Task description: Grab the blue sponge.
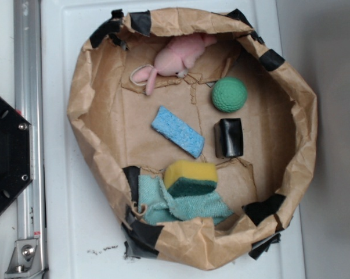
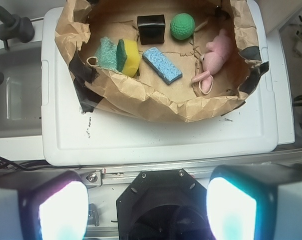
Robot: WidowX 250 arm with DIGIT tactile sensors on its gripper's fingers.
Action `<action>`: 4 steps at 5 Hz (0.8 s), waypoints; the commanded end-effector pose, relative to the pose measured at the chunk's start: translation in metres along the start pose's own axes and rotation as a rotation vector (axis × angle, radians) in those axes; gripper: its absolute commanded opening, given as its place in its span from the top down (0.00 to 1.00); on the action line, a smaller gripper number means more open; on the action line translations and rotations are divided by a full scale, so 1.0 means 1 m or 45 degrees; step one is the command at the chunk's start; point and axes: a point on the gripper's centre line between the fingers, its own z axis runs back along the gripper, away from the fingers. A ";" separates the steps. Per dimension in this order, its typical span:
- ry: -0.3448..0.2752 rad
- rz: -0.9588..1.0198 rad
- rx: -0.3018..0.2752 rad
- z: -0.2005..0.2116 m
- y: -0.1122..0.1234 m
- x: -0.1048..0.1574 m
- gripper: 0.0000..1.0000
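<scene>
The blue sponge point(image 1: 177, 131) is a flat light blue rectangle lying at a slant near the middle of the brown paper bin point(image 1: 86, 116). The wrist view shows the blue sponge point(image 2: 162, 65) far ahead, beside the yellow sponge point(image 2: 129, 56). My gripper point(image 2: 146, 207) hangs well back from the bin, above the black robot base point(image 2: 163, 202). Its two glowing fingers point(image 2: 63, 210) stand wide apart with nothing between them. The gripper does not show in the exterior view.
Inside the bin are a pink plush rabbit point(image 1: 175, 57), a green ball point(image 1: 228, 95), a black block point(image 1: 228, 138), a yellow sponge with a green layer point(image 1: 190, 178) and a teal cloth point(image 1: 180, 206). The bin's crumpled walls stand on a white tabletop point(image 2: 156, 135). A metal rail point(image 1: 28, 116) runs along the left.
</scene>
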 end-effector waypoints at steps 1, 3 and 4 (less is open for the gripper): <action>0.000 0.000 0.000 0.000 0.000 0.000 0.00; -0.179 -0.352 0.046 -0.071 0.013 0.097 0.00; -0.097 -0.501 0.016 -0.127 0.016 0.127 0.00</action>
